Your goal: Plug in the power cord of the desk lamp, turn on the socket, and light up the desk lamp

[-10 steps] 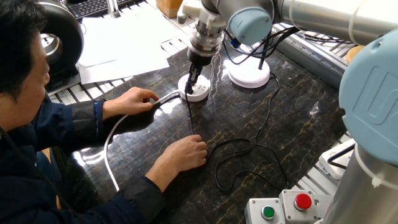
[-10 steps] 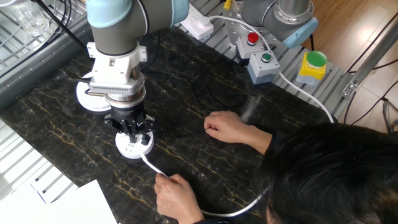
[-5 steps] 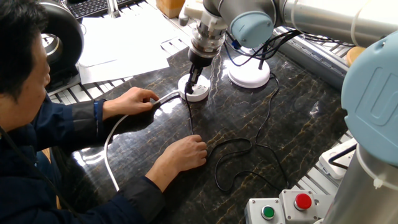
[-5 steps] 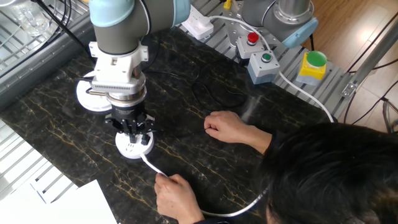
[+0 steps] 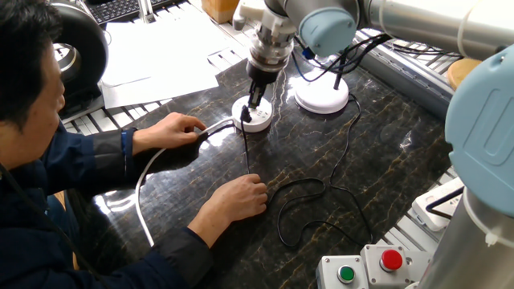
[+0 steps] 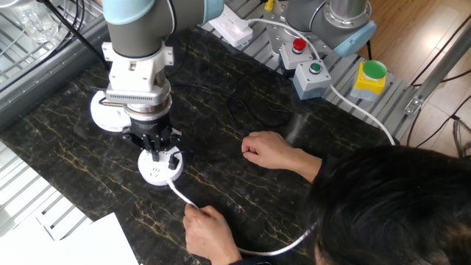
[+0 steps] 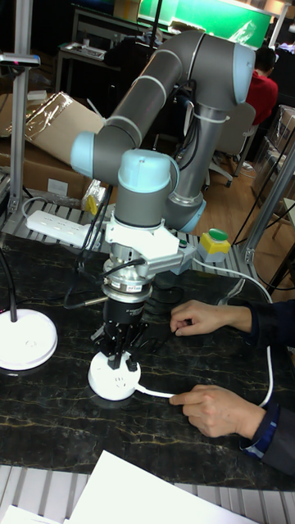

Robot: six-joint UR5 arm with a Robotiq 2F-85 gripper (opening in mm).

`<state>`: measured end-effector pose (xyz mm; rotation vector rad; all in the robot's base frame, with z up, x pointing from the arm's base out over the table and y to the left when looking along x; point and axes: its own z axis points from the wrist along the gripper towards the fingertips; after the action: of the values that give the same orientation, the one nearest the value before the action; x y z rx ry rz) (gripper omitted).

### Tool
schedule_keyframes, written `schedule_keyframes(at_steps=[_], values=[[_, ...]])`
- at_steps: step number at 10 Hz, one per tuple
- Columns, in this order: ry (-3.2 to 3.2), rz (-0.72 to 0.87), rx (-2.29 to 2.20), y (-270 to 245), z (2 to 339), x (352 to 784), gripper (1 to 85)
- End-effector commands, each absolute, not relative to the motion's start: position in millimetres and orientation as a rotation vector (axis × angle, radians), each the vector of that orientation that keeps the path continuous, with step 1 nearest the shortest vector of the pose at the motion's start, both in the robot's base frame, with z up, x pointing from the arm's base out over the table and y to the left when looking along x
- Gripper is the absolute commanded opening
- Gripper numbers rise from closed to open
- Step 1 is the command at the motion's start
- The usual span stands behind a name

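Observation:
The round white socket (image 5: 255, 120) (image 6: 160, 168) (image 7: 114, 379) lies on the dark marble table, its thick white cable held by a person's hand (image 5: 171, 130). A small black plug (image 5: 245, 116) (image 6: 174, 161) sits in the socket's top. The thin black power cord (image 5: 246, 152) runs from it under the person's other hand (image 5: 239, 197), then loops back to the desk lamp. The lamp's white disc base (image 5: 322, 98) (image 6: 104, 114) (image 7: 25, 341) stands just behind the socket. My gripper (image 5: 254, 98) (image 6: 155, 146) (image 7: 122, 352) hangs straight above the socket, a little clear of it, holding nothing.
A grey box with red and green buttons (image 5: 368, 268) (image 6: 307, 68) stands at the table's edge. A white power strip (image 6: 231, 26) (image 7: 57, 225) lies at the far side. Papers (image 5: 157, 56) lie beside the table. The person's arms reach across the near half.
My gripper has risen slightly off the socket and shifted a little toward the lamp. The plug stays in the socket. The person's hands have not moved.

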<state>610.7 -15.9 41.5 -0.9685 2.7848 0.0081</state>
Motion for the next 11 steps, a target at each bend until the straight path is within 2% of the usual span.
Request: schedule_keyframes(at_steps=[1,2,3,6,8,9,10,11], values=[[2.766,-0.145,-1.072,-40.1,63.3,622.4,1.3],[2.717,-0.34,-1.242,-67.5,80.7,633.9,1.3],[2.707,-0.427,-1.345,-79.0,93.0,634.0,1.3],[2.65,-0.536,-1.437,-93.9,100.1,644.9,1.3],[2.529,-0.684,-1.618,-108.3,108.6,663.2,1.3],[2.583,-0.629,-1.615,-103.3,106.9,651.9,1.3],[2.697,-0.496,-1.574,-87.7,106.7,628.0,1.3],[2.742,-0.426,-1.522,-71.1,117.3,623.0,1.3]])
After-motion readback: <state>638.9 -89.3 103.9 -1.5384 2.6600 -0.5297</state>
